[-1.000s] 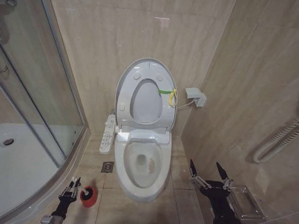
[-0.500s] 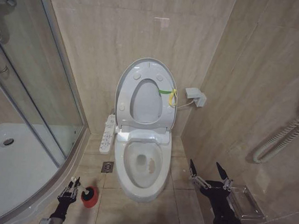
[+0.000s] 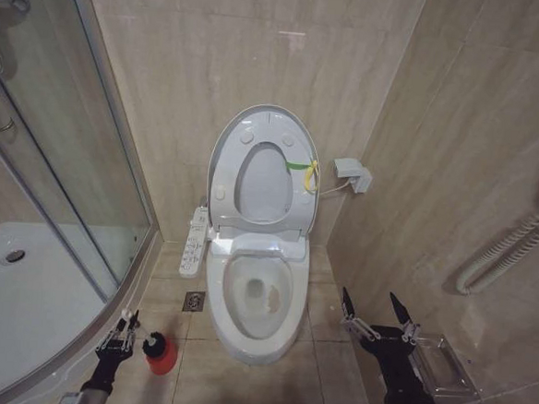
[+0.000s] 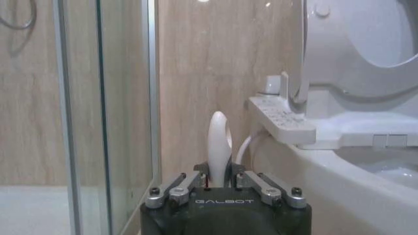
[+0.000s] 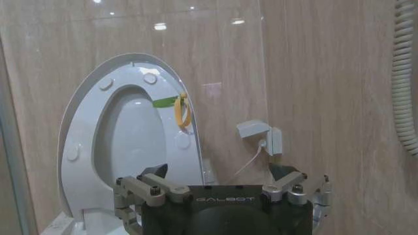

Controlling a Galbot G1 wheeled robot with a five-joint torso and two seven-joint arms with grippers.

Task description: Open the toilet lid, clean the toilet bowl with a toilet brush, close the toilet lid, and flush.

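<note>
The toilet lid (image 3: 256,127) (image 5: 85,122) stands raised against the back wall, with the ring seat up against it and a yellow-green strap (image 3: 304,170) at its edge. Below it the toilet bowl (image 3: 233,322) (image 4: 307,176) is uncovered. On the floor to the bowl's left sits the red cup (image 3: 160,356), and the dark brush head (image 3: 154,341) shows at its top. My left gripper (image 3: 122,332) (image 4: 219,172) is just left of the cup, shut on the toilet brush's white handle (image 4: 219,137), which stands upright between the fingers. My right gripper (image 3: 379,311) (image 5: 219,171) hangs open to the right of the bowl.
A curved glass shower screen (image 3: 60,150) and white shower tray (image 3: 12,304) lie close on the left. A button panel (image 3: 194,241) (image 4: 284,117) juts from the bowl's left side. A floor drain (image 3: 193,300), a wall socket (image 3: 355,174), a coiled hose (image 3: 507,246) and a clear box (image 3: 443,367) are nearby.
My left gripper has moved up, and the dark brush head now shows at the cup's top. The right arm has stayed still.
</note>
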